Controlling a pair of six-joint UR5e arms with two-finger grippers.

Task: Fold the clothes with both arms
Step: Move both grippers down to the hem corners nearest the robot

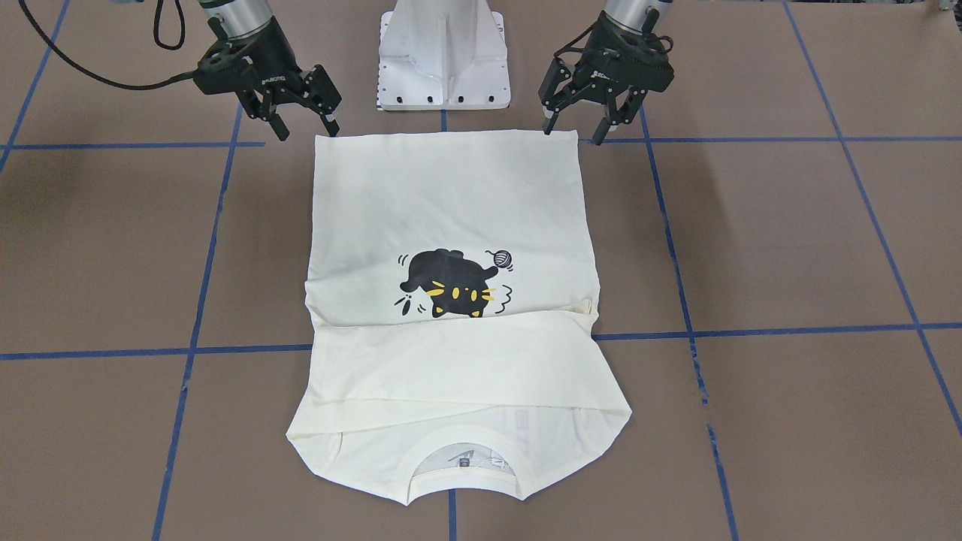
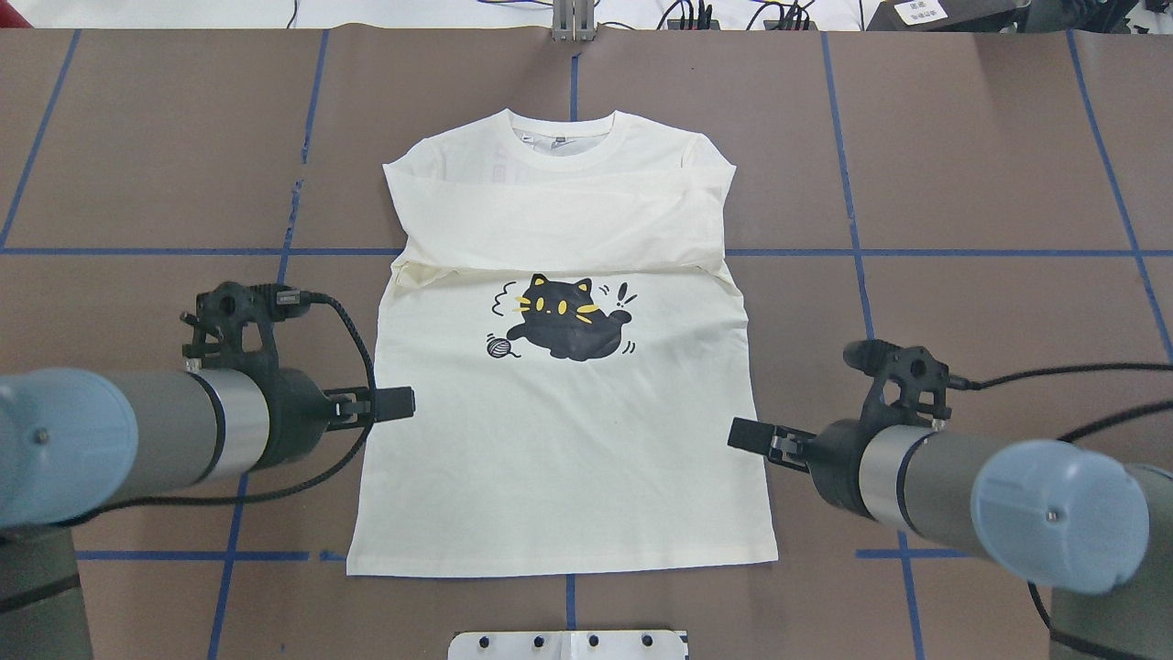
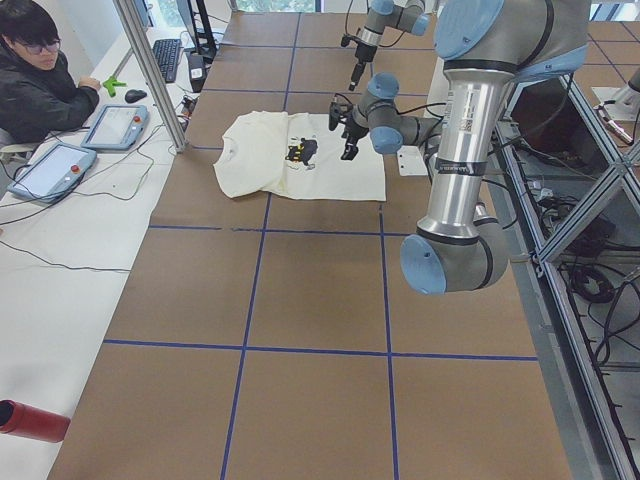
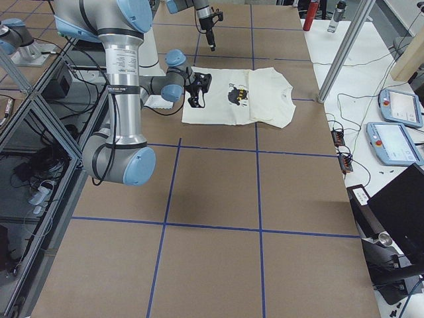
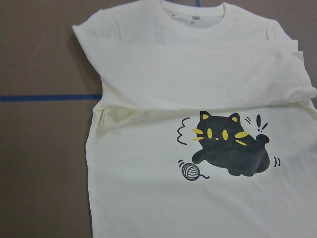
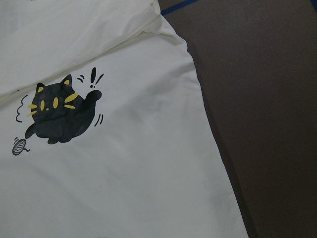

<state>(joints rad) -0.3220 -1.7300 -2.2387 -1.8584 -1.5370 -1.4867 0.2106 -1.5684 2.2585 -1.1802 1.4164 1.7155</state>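
Note:
The cream-white T-shirt (image 1: 451, 203) lies flat with its black cat print (image 2: 564, 321) facing up. Both sleeves are folded across the chest in a band (image 2: 559, 215). Its collar (image 2: 561, 128) points away from the robot and its hem (image 2: 559, 564) lies nearest the base. My left gripper (image 1: 573, 134) hovers open at the shirt's edge near one hem corner, holding nothing. My right gripper (image 1: 308, 134) hovers open by the opposite corner, also holding nothing. Both wrist views show the shirt (image 5: 198, 99) (image 6: 124, 173) and some of the table, with no fingers in frame.
The white pedestal base (image 1: 443, 60) stands just behind the hem. Brown table surface with blue tape lines (image 2: 137, 249) surrounds the shirt. A person (image 3: 40, 70) sits at a side desk with tablets (image 3: 115, 125). A metal post (image 3: 150, 70) rises at the table's far edge.

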